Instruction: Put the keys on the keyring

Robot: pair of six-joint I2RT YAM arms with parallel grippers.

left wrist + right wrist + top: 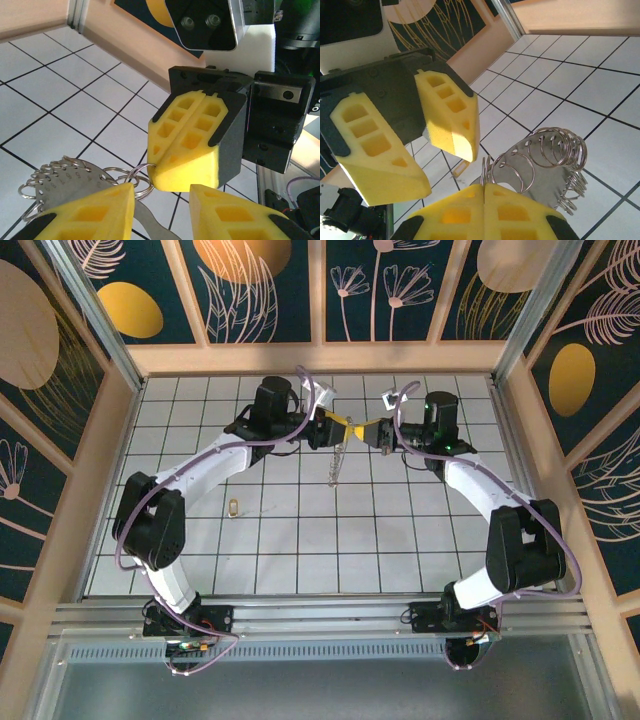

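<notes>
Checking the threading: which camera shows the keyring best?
Right wrist: the keyring shows its rings and metal tag close up. Left wrist catches part, low left; top external, a thin hanging strip.

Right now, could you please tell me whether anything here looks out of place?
The key lies alone on the tiles, far left of the keyring, which hangs in the air from the shut right gripper. The open left gripper beside it holds nothing, so the key looks stranded.
</notes>
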